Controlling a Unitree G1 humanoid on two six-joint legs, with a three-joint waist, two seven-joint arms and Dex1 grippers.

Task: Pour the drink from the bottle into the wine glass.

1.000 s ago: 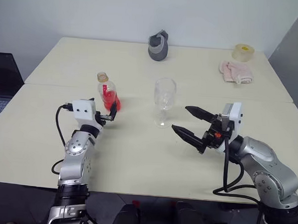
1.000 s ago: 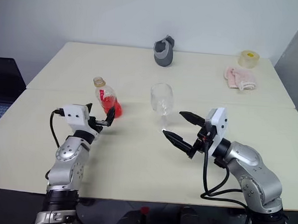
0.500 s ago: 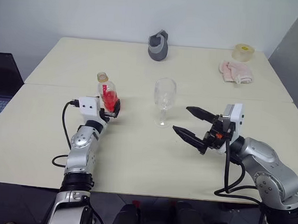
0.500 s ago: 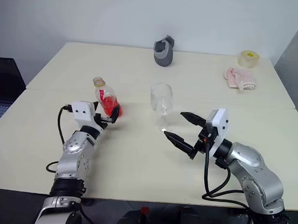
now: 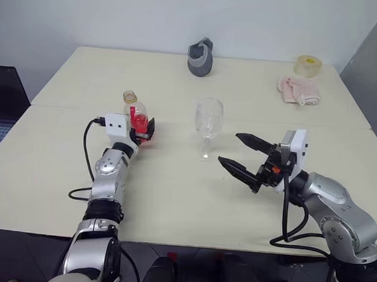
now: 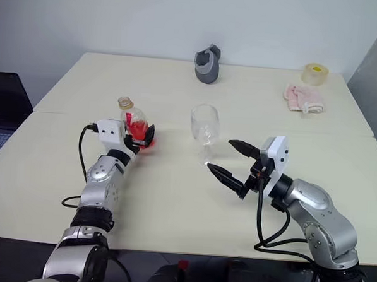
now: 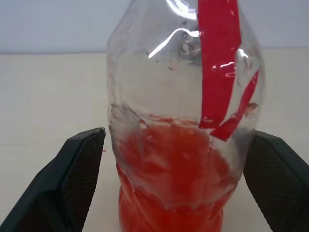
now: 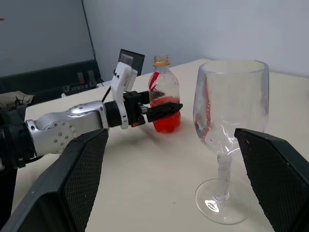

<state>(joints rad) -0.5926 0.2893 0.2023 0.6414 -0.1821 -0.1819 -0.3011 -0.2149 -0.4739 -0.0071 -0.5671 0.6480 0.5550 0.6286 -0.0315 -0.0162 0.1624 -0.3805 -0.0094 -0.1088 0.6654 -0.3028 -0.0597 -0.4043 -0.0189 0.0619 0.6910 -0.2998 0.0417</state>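
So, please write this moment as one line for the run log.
left hand: open around bottle, not gripping | right hand: open, empty, near wine glass | pour: not started

You are looking at a robotics lab or test room: two plain cream tables [image 5: 248, 201] pushed together against a bare pale wall [image 5: 151, 16], a laptop [image 5: 0, 106] at far left, and a tape roll [image 5: 308, 65] at the far right corner.

Cream table [image 5: 173, 191] with bottle [image 5: 136, 118], wine glass [image 5: 207, 127], grey cap [image 5: 200, 57], tape roll [image 5: 307, 66], pink cloth [image 5: 298, 90].
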